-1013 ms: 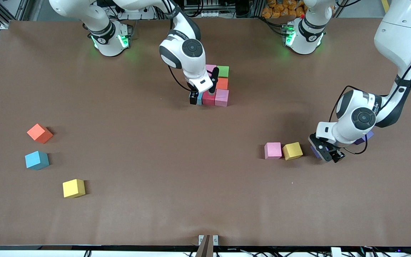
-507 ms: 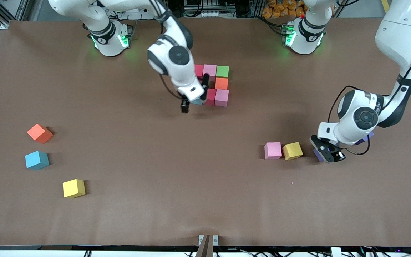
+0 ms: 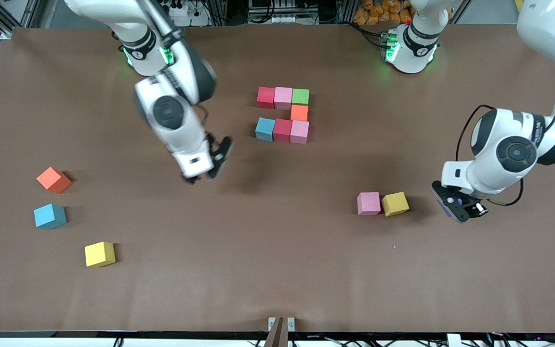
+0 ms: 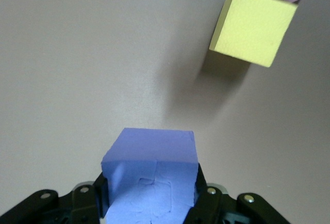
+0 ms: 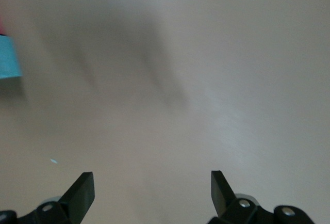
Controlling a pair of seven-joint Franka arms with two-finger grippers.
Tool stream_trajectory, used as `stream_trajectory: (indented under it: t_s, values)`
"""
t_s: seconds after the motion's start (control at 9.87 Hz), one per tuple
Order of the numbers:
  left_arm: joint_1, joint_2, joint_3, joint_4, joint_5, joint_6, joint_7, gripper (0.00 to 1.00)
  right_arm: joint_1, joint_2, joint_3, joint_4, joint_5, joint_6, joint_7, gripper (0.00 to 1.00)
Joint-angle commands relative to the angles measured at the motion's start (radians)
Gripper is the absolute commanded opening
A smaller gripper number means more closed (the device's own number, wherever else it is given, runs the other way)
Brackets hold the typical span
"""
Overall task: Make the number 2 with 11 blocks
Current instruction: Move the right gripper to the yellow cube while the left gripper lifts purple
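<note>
Purple block (image 4: 149, 175) is clamped in the left gripper's (image 3: 458, 208) jaws over the table (image 3: 277, 270); the right gripper (image 3: 206, 168) hangs high, jaws spread, empty.

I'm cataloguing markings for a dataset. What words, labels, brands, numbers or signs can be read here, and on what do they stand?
No text can be read in these pictures.
Left arm: a small dark marking on the wrist, too small to read.
Blocks, for example the yellow block and the purple block in the left claw: plain faces, no print.
Table: no labels.
</note>
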State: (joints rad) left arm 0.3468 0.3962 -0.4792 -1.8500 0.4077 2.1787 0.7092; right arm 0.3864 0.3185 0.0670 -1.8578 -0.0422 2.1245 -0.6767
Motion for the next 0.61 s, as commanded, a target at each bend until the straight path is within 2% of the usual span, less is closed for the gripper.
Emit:
stream_trajectory:
  t_s: [0.0, 0.2, 0.51]
  values:
    - [-0.005, -0.028, -0.018, 0.104, -0.091, -0.165, -0.029, 0.2, -0.131, 0.031, 0.014, 0.077, -0.025, -0.008, -0.062, 1.0]
    - [-0.006, -0.031, -0.062, 0.175, -0.101, -0.256, -0.137, 0.2, -0.265, 0.118, 0.013, 0.17, -0.024, 0.0, -0.064, 1.0]
    - [-0.006, -0.031, -0.159, 0.241, -0.101, -0.338, -0.403, 0.17, -0.432, 0.206, 0.016, 0.195, -0.002, 0.132, -0.061, 1.0]
